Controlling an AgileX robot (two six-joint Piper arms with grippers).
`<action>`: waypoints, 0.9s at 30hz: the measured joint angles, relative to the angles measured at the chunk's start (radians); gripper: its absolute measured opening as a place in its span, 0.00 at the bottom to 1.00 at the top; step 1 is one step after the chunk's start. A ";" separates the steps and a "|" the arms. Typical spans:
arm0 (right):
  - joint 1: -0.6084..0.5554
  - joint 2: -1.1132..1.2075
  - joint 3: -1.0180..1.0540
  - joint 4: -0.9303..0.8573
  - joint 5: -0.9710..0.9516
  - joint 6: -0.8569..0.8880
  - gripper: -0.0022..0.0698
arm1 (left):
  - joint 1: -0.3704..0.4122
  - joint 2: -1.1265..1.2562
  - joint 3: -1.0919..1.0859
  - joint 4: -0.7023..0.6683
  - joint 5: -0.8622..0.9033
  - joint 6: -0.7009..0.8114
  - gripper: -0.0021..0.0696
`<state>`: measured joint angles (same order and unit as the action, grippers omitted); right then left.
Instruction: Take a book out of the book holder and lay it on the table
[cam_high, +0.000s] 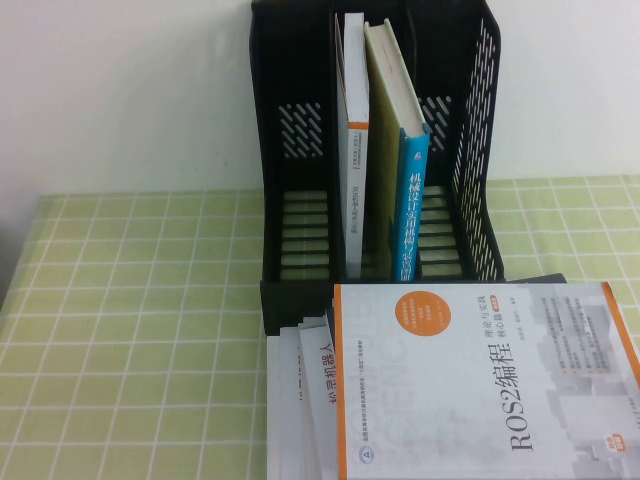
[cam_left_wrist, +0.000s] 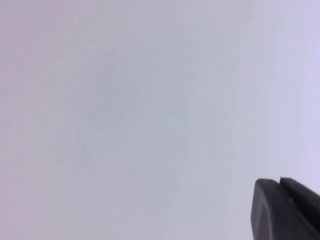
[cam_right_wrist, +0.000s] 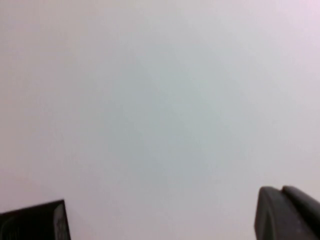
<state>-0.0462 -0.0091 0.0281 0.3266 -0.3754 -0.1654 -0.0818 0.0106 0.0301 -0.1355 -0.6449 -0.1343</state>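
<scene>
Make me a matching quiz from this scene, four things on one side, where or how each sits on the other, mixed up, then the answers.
Things:
1. blue-spined book
2. ROS2 book
3. thin white book
4. book holder

Places or states:
A. lying flat on top of a stack at the front
B. standing straight in the middle compartment
C. leaning in the holder, beside the white one
D. black, upright at the back of the table

Pairs: 1-C, 2-A, 3-B, 4-D

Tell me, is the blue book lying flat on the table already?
No, the blue book stands upright in the black book holder, not on the table.
</scene>
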 joint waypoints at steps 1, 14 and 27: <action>0.000 0.000 0.000 0.002 -0.036 0.000 0.03 | 0.000 0.000 0.000 -0.017 -0.056 -0.018 0.03; -0.001 0.000 -0.025 -0.009 -0.219 0.315 0.03 | 0.000 -0.003 -0.043 -0.155 -0.257 0.107 0.03; -0.001 0.232 -0.510 -0.125 -0.065 0.290 0.03 | 0.001 0.121 -0.348 -0.102 -0.052 0.011 0.03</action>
<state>-0.0475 0.2225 -0.4816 0.2011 -0.4400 0.1247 -0.0811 0.1317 -0.3182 -0.2380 -0.6968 -0.1237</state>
